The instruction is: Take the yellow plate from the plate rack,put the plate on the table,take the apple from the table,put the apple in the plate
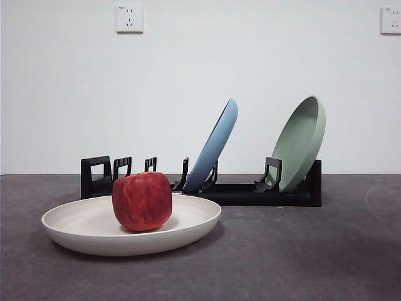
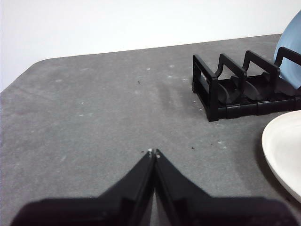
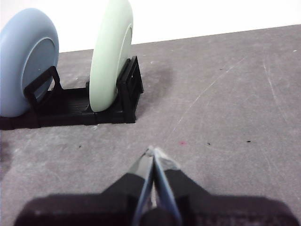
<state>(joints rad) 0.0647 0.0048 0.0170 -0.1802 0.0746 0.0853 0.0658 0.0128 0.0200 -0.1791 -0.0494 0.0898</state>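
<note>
Above table point(image 2: 84, 113), both grippers' jaws together

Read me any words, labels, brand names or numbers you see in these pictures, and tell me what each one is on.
None can be read.
Wall socket: a tiny mark at its top corner, too small to read.
Second socket: the same.
Yellow plate, apple, plate rack: no text.

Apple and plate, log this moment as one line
apple: in yellow plate | plate: on table | left gripper: shut, empty | right gripper: shut, empty
</note>
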